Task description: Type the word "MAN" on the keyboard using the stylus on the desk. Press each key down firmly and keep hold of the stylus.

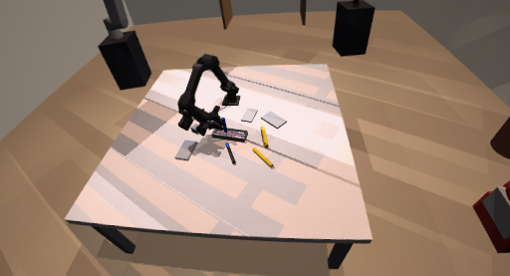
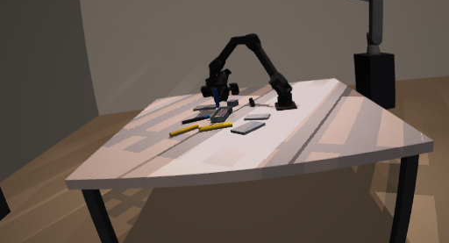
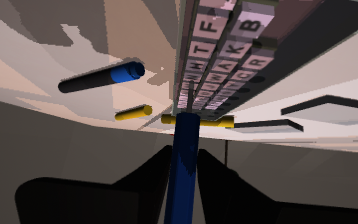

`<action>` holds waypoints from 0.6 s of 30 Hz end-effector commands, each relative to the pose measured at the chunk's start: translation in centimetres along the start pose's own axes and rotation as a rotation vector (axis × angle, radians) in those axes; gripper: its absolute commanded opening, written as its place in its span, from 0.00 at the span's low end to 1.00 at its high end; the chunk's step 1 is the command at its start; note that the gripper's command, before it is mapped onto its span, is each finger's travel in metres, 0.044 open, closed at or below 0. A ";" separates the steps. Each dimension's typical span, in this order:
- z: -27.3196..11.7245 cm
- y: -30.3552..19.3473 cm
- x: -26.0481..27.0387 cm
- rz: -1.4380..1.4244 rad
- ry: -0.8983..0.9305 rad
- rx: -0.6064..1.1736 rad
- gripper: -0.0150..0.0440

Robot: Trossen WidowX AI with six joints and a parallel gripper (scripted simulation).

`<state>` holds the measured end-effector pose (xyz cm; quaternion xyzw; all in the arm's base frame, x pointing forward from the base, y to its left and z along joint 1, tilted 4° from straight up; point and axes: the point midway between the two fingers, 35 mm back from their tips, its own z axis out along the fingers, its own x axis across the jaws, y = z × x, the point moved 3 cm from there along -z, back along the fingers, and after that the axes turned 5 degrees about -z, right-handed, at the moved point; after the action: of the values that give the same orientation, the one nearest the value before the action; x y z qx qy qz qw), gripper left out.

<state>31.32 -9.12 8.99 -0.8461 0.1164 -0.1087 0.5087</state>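
Typing stage, by the look of it: blue stylus (image 1: 224, 125) (image 2: 217, 97) (image 3: 182, 167) out of its resting place, clamped between both jaws of the gripper (image 1: 220, 123) (image 2: 217, 90) (image 3: 184, 153). Its thin tip reaches over the keyboard (image 1: 229, 135) (image 2: 221, 114) (image 3: 272, 55), which sits left of centre in the top view and runs from upper right to centre in the wrist view. Contact with a key: cannot tell. No typed letters show anywhere, so count of M, A, N unknown; some or all of the word may remain. Letters H, T, F, K, B, R legible nearest the lens; those by the tip too small to be sure of.

Arm (image 1: 197, 81) (image 2: 252, 40): arched high, elbow uppermost, forearm dropping to the gripper low over the keyboard's left end in the top view. Stylus near upright in the exterior view, lower centre in the wrist view.
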 end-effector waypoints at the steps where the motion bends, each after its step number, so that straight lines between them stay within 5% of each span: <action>1: 0.1 0.2 0.0 0.004 0.002 0.004 0.39; 18: 0.3 0.5 -0.1 0.004 0.002 0.004 0.39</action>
<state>31.32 -9.07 8.38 -0.8453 0.1171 -0.1088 0.5098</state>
